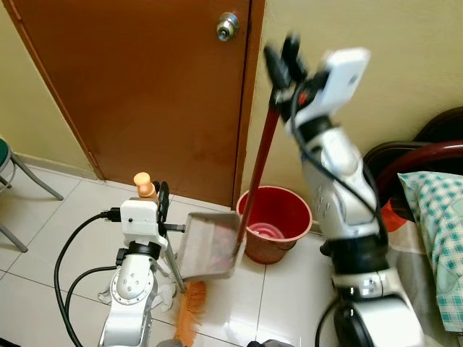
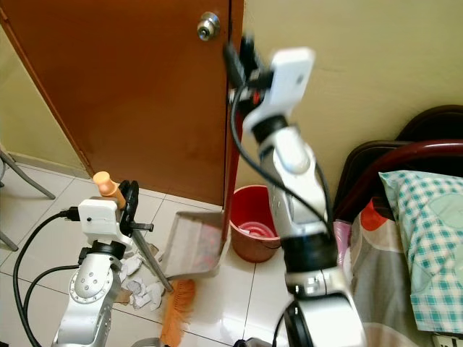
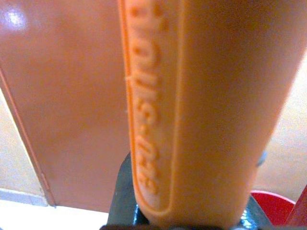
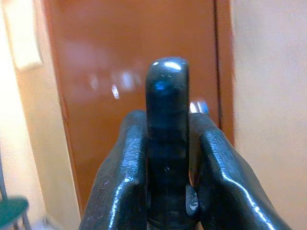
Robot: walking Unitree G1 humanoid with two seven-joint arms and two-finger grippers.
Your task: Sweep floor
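I am pinching the dustpan (image 1: 210, 246) handle in my right gripper (image 1: 286, 61) beside the bin (image 1: 275, 220) and the broom (image 1: 192, 311) in my left gripper (image 1: 155, 199), while paper scraps (image 2: 141, 285) are still lying unswept, so sweeping seems unfinished.

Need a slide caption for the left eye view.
Right gripper lifts dustpan by its red handle beside red bucket; left gripper holds orange broom.

Red bucket (image 1: 274, 220); orange broom (image 1: 191, 315); brown door (image 1: 145, 87); teal-checked pillow (image 1: 440, 231); white floor tiles (image 1: 43, 238).
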